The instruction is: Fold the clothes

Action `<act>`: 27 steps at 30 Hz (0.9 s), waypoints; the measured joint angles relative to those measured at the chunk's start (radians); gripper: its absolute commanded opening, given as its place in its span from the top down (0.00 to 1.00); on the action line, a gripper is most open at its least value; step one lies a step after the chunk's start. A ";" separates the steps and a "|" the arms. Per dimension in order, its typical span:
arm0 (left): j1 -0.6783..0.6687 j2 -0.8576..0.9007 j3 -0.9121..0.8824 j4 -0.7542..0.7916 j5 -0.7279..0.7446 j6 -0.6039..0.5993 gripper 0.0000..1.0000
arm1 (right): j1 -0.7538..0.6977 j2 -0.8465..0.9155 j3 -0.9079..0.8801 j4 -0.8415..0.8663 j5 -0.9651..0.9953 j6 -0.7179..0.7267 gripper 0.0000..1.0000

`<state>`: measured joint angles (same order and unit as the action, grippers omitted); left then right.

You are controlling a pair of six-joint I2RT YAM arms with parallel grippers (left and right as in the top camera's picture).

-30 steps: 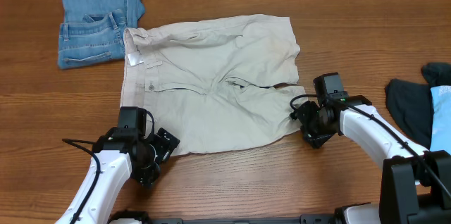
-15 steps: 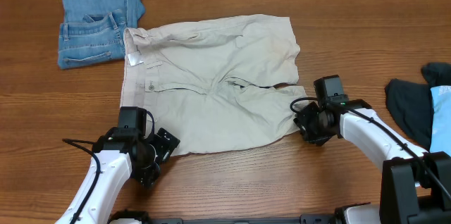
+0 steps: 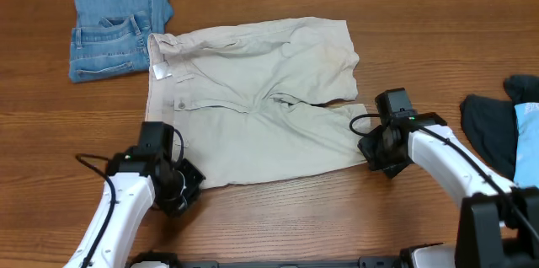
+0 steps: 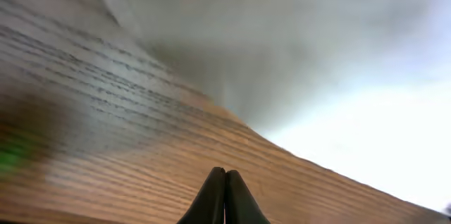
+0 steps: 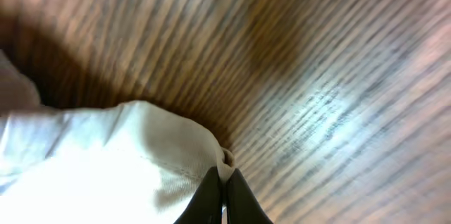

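since a second ago both grippers are brought shut, and the left gripper (image 3: 178, 190) is shifted a little at the near-left corner of the cream shorts (image 3: 253, 99). blue denim (image 3: 114, 32) is seen folded at far left. left fingers are pressed together low over the table (image 3: 278, 217); whether cloth is pinched cannot be told. shorts are spread flat mid-table. right gripper (image 3: 381, 152) is clamped on the near-right leg hem. dark piece (image 3: 488, 129) and light-blue piece (image 3: 526, 133) are piled at the right edge. shorts are judged light, soft, floppy; best taken at waistband and hem corners.
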<state>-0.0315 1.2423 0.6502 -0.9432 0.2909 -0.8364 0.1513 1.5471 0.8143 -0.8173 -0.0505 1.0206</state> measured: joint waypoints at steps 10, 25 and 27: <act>0.000 0.000 0.072 -0.063 -0.082 0.078 0.00 | 0.000 -0.338 0.016 -0.178 0.147 0.044 0.96; 0.000 0.000 -0.063 0.060 -0.087 0.004 0.00 | 0.000 -0.338 0.106 -0.246 0.171 0.051 0.96; 0.000 0.013 -0.064 0.061 -0.087 0.001 0.00 | 0.000 -0.338 0.124 -0.261 0.171 0.051 0.96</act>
<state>-0.0315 1.2549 0.5865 -0.8818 0.2043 -0.8356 0.1513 1.2087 0.9386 -1.0779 0.1204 1.0718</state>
